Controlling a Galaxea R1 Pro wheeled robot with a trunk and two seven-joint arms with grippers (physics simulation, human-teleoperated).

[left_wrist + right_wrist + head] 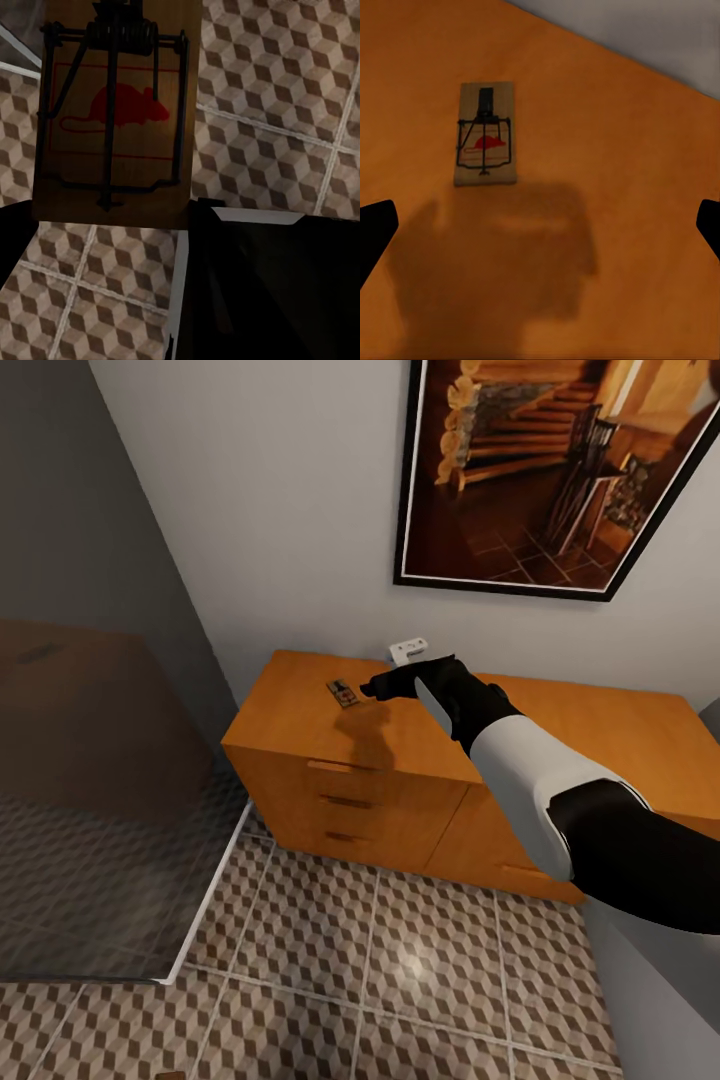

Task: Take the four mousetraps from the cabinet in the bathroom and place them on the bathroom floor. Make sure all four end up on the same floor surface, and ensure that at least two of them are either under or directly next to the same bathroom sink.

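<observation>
Right wrist view: lying ahead of the wide-open, empty right end effector (540,225), small flat brown wooden mousetrap (485,133) on orange-brown cabinet tabletop (607,150) (long axis pointing away).

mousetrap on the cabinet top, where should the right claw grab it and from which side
Come straight down on the mousetrap and pinch its two long wooden edges. It lies flat on the cabinet top, so only the thin sides offer grip. The right claw hangs open just beside it.
</observation>
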